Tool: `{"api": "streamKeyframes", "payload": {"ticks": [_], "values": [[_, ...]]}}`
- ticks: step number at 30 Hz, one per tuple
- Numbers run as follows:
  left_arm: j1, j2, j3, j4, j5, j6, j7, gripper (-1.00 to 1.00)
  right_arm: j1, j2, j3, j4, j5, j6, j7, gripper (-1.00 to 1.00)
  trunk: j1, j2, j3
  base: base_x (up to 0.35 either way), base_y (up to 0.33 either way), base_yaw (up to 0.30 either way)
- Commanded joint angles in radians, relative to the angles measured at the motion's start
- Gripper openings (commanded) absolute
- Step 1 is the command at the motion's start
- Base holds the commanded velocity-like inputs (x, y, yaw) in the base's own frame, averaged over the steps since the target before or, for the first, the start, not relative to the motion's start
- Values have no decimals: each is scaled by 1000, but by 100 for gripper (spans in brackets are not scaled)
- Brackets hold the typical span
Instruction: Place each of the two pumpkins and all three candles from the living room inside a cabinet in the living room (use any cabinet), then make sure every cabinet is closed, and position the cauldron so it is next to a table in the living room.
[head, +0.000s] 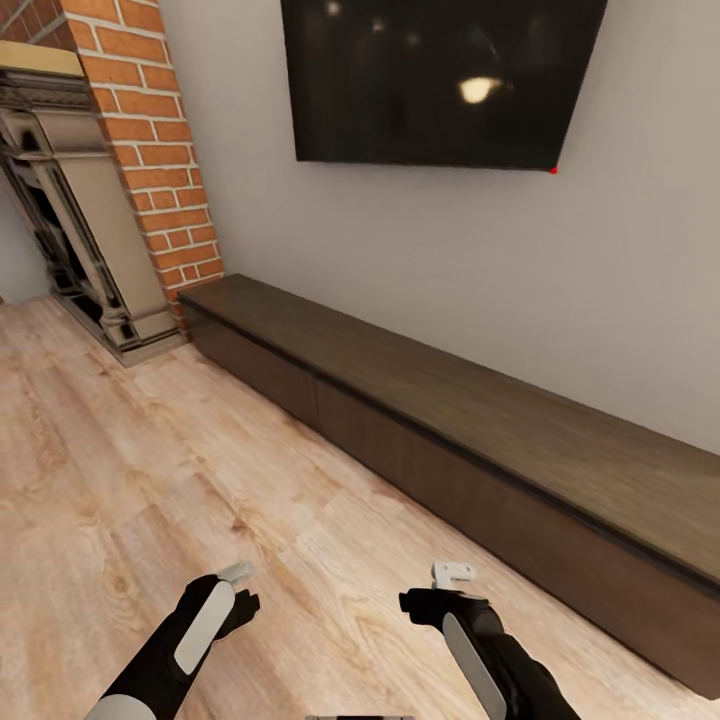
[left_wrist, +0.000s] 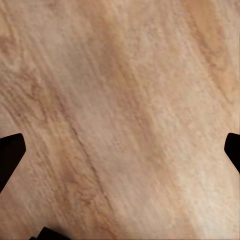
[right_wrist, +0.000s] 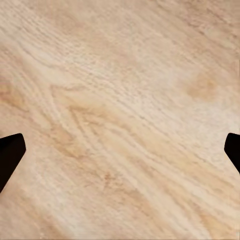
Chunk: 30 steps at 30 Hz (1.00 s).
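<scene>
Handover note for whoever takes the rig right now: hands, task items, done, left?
Left hand: open, empty, held over the wood floor.
Right hand: open, empty, also over the floor.
Cabinet: long, low and dark brown, against the wall under the TV, right of the brick fireplace. Both drawer fronts look flush, so closed; its top is bare.
Pumpkins, candles, cauldron: not visible from here.
Done: nothing I can confirm from these views.
Left: find and stow the pumpkins and candles, shut the drawers, set the cauldron beside a table.
</scene>
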Motion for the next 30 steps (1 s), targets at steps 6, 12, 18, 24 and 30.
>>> {"api": "streamKeyframes", "payload": {"ticks": [6, 12, 18, 24, 30], "values": [[-1, 1, -5, 0, 10, -1, 10, 100, 0, 2, 3, 4, -10, 1, -14, 100, 0, 0, -1, 304, 63, 240], [-1, 0, -5, 0, 10, 0, 10, 100, 0, 2, 5, 8, -10, 1, -16, 100, 0, 0, -1, 193, 5, 272], [-1, 1, -5, 0, 10, 0, 10, 100, 0, 2, 29, 10, -10, 1, -18, 100, 0, 0, -1, 166, 11, 275], [-1, 1, -5, 1, 10, 0, 10, 100, 0, 2, 36, 10, -10, 1, -19, 100, 0, 0, -1, 270, 102, 275], [-1, 1, -5, 1, 10, 0, 10, 100, 0, 2, 37, 10, -10, 1, -19, 100, 0, 0, -1, 300, 142, 275]]}}
